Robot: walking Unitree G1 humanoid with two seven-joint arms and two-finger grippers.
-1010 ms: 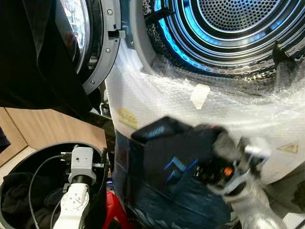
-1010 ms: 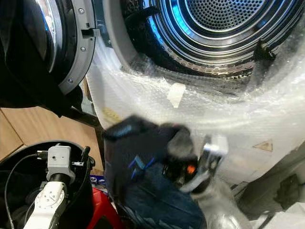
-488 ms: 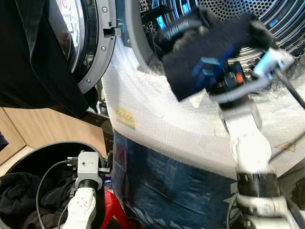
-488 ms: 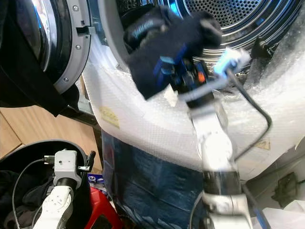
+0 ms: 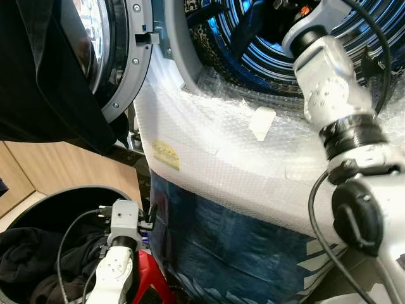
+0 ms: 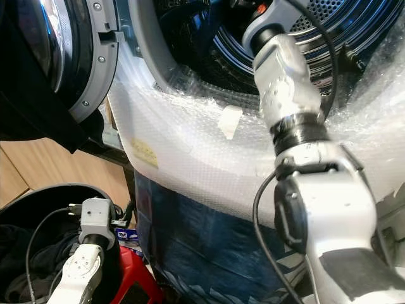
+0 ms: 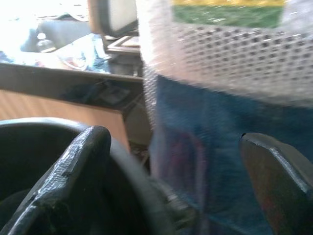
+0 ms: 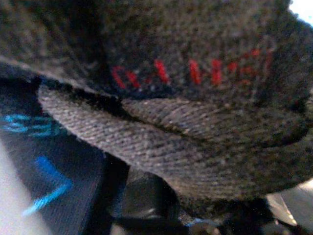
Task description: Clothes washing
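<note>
The washing machine's open drum (image 5: 253, 44) glows blue at the top. My right arm (image 5: 329, 82) reaches up into its mouth, the hand passing the picture's upper edge. In the right wrist view a dark knit garment (image 8: 161, 142) with red letters is bunched right against the camera, held by the right gripper. My left gripper (image 7: 171, 186) hangs low at the rim of a black round basket (image 5: 38, 202). It is open, with nothing between its fingers (image 7: 63, 181). Dark clothes (image 5: 25, 266) lie in the basket.
Bubble wrap (image 5: 209, 158) covers the machine's front, above a blue panel (image 5: 221, 240). The round door (image 5: 123, 57) stands open at the left, with a black garment (image 5: 44, 76) hanging in front of it. A red object (image 5: 149, 285) sits beside the basket.
My right arm has swung the dark garment from low before the machine up into the drum mouth. The left arm has stayed over the basket.
</note>
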